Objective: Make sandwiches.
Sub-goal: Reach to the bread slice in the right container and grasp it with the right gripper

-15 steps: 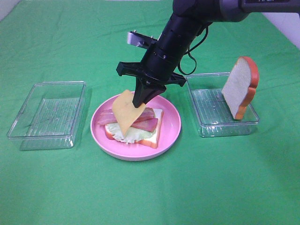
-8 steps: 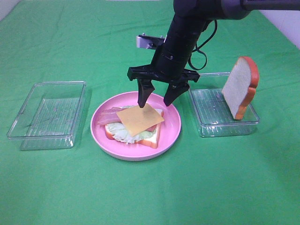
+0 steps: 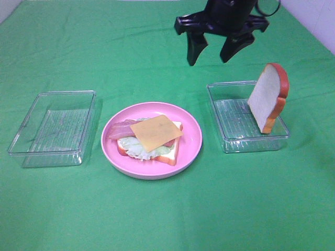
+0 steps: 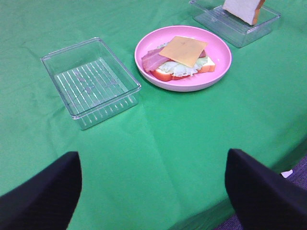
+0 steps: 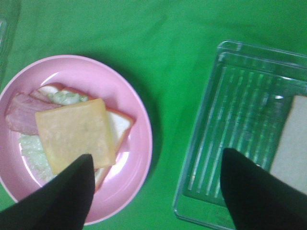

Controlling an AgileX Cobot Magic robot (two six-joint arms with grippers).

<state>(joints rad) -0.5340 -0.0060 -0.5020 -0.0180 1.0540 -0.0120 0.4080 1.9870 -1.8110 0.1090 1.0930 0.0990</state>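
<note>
An open-faced sandwich (image 3: 149, 138) lies on the pink plate (image 3: 191, 149): a bread slice, green lettuce, pink meat strips and a yellow cheese square (image 3: 155, 132) on top. It shows again in the left wrist view (image 4: 180, 60) and the right wrist view (image 5: 72, 134). A second bread slice (image 3: 268, 97) leans upright in the right clear tray (image 3: 230, 141). My right gripper (image 3: 213, 52) hangs open and empty, high above the table between plate and right tray. My left gripper (image 4: 153, 191) is open near the table's front edge, far from the plate.
An empty clear tray (image 3: 52, 128) stands left of the plate. Green cloth (image 3: 167, 214) covers the whole table. The table's front edge drops off near the left gripper (image 4: 268, 163).
The right gripper opened and let the cheese square drop flat onto the meat. It then rose and moved back and to the right, away from the plate.
</note>
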